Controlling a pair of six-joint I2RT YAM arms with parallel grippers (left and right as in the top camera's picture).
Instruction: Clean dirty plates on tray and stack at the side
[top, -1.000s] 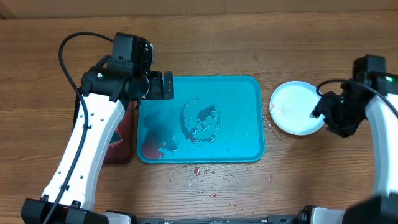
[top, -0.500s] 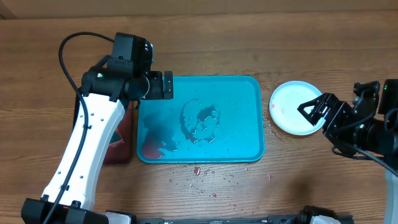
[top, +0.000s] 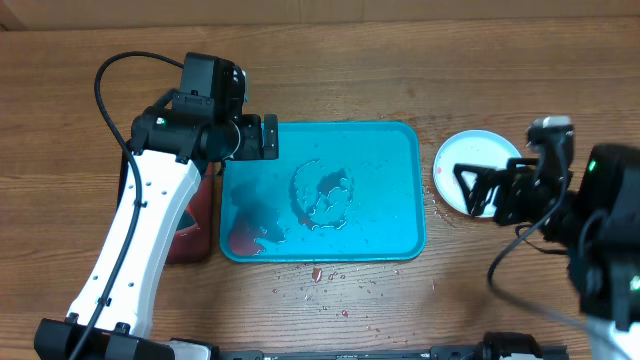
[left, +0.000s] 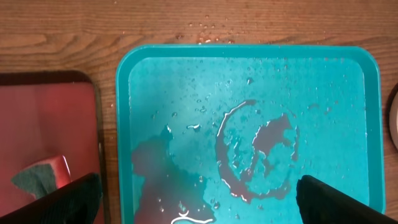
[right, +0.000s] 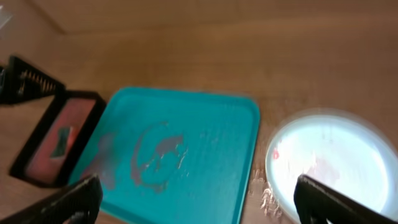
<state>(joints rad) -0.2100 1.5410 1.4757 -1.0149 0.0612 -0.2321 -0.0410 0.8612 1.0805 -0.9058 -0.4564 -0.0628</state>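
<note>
Your right end effector (top: 468, 190) has just let go. A second ago it was at the plate's (top: 470, 150) edge farthest from the tray (top: 385, 150); now it hangs over the plate with its jaws wide and empty. The plate has not shifted and sits on the tabletop (top: 400, 60) just right of the tray. Your left end effector (top: 270, 137) is unchanged, released and empty over the tray's left rim. The tray holds only a reddish puddle (top: 322, 195), so stacking looks finished. Faint red marks remain on the top plate, and I cannot tell how many plates lie beneath. No brand, label or writing is readable.
</note>
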